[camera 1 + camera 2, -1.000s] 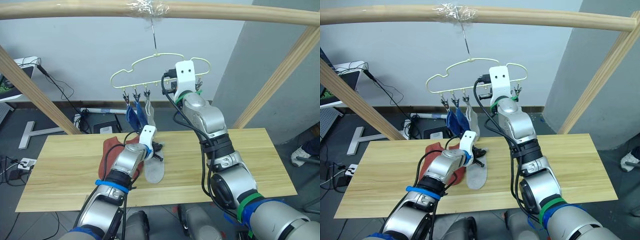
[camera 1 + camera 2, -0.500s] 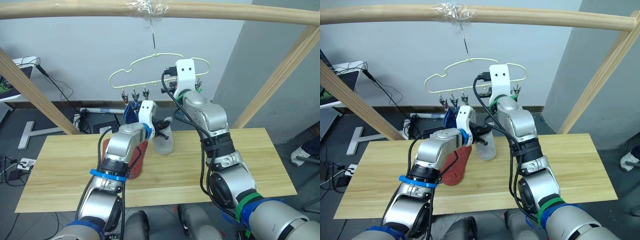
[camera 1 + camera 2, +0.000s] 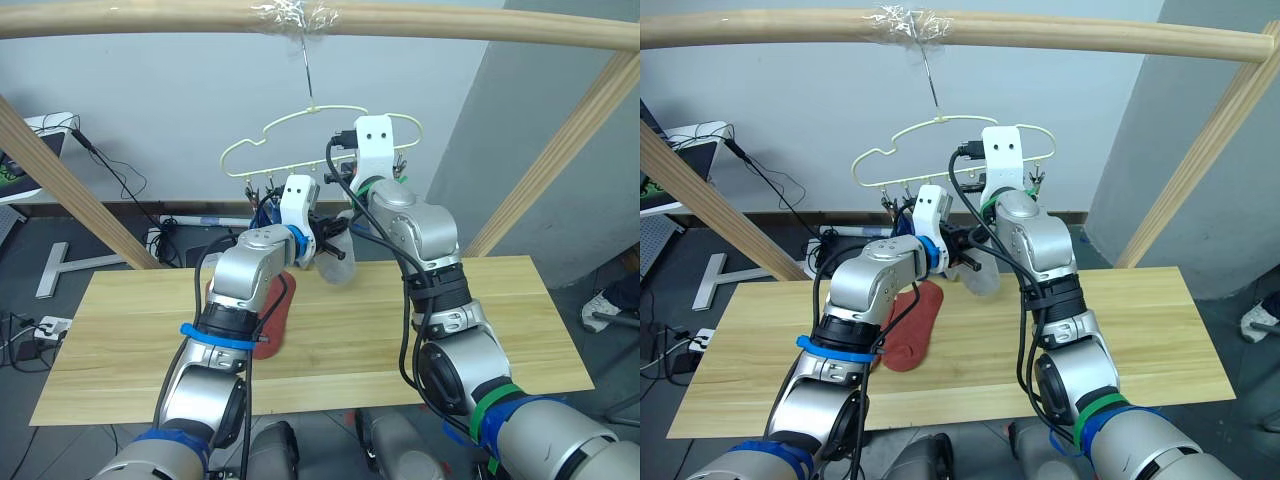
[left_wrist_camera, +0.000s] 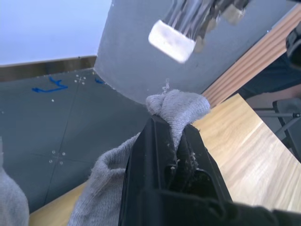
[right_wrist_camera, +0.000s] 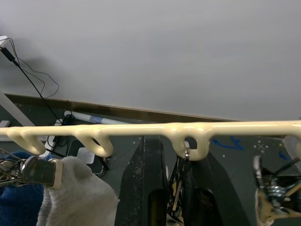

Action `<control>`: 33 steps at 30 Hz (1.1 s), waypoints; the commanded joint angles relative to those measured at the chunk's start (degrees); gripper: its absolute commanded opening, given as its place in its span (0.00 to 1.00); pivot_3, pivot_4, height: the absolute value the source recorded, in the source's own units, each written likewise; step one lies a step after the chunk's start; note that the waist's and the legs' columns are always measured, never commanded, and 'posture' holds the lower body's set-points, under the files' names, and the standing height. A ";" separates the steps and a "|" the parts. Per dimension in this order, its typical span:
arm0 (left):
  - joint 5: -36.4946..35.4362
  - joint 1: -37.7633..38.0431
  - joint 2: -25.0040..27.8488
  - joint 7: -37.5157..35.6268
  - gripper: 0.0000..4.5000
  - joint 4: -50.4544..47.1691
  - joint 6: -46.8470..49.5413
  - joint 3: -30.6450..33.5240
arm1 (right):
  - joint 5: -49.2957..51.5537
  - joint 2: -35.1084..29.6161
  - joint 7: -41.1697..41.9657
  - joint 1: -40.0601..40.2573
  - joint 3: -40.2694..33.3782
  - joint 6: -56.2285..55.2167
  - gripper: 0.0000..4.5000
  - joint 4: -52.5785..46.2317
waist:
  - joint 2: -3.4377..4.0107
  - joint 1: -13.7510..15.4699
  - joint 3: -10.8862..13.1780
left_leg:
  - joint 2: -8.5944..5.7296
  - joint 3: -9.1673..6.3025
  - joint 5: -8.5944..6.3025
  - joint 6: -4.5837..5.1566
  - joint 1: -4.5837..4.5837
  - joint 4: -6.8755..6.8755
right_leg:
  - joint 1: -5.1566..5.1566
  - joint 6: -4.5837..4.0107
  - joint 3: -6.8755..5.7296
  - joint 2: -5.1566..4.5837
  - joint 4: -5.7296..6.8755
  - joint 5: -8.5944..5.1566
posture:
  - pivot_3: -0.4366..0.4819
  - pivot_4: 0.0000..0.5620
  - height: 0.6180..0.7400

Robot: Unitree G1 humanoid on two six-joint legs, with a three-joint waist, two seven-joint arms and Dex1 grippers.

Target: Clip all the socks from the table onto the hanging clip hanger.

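Observation:
The pale yellow clip hanger (image 3: pixel 311 107) hangs by its hook from the top pole. Blue socks (image 3: pixel 262 215) hang from its left clips, partly behind my left arm. My left gripper (image 3: pixel 325 243) is shut on a light grey sock (image 3: pixel 338 262) and holds it in the air just below the hanger's bar, under a silver clip (image 4: pixel 171 35). My right gripper (image 5: pixel 178 197) is up at the bar, its fingers closed on either side of a hanging clip (image 5: pixel 181 186). A rust-red sock (image 3: pixel 268 315) lies on the table (image 3: pixel 520 320).
A wooden frame surrounds the workspace: a top pole (image 3: pixel 450 22) and slanted poles at the left (image 3: pixel 70 190) and right (image 3: pixel 560 150). Cables and a power strip (image 3: pixel 170 235) lie on the floor behind and to the left of the table.
My left gripper lifted the grey sock off the table up to the hanger's bar. The rust-red sock still lies partly hidden under my left arm. My right gripper stayed at the hanger.

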 commanded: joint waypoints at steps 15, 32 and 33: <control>-0.87 -4.74 -1.96 2.40 0.00 3.41 -5.42 1.89 | 1.54 1.05 -0.44 -1.91 -0.76 1.69 0.00 -3.92 | 0.00 -0.02 0.00 | -0.01 0.01 0.00 0.00 -0.01 0.00 | 0.00 0.00 0.00 0.00 -0.02 0.00 | 0.18 0.37 1.00; -0.19 -5.50 -5.07 3.36 0.00 6.03 -6.82 1.41 | 2.01 1.21 -1.22 -2.04 -1.16 2.07 0.00 -3.67 | 0.00 -0.15 0.00 | -0.02 0.02 0.00 0.00 -0.02 0.00 | 0.00 0.00 0.00 0.04 -0.04 0.00 | 0.17 0.38 1.00; -0.40 -5.70 -5.34 3.59 0.00 6.18 -6.85 1.72 | 2.07 1.22 -1.29 -2.02 -1.20 2.12 0.00 -3.68 | 0.00 -0.17 0.00 | -0.02 0.02 0.00 0.00 -0.02 0.00 | 0.00 0.00 0.00 0.05 -0.04 0.00 | 0.17 0.38 1.00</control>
